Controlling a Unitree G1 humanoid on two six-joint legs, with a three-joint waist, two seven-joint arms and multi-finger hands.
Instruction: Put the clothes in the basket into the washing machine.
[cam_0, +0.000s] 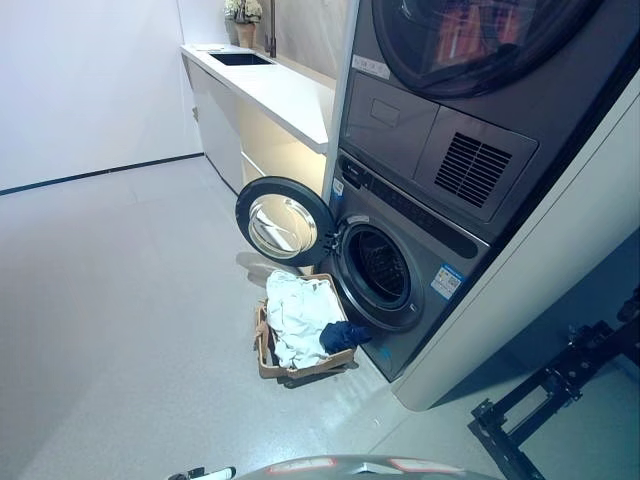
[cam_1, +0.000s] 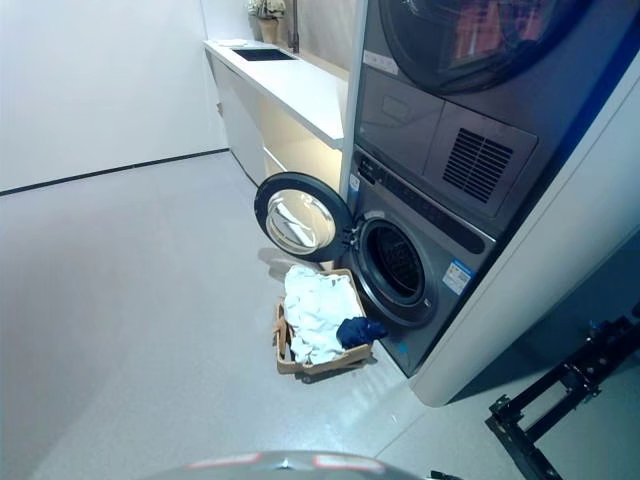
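Note:
A brown basket stands on the grey floor right in front of the washing machine. White clothes fill it, and a dark blue garment lies at its end nearest the machine. The machine's round door is swung wide open to the left, and the dark drum opening shows beside it. The tip of my left hand just shows at the bottom edge of the left view.
A dryer is stacked on top of the washer. A white counter with a sink runs along the far wall, a plant pot at its end. A black metal frame lies on the floor at the right.

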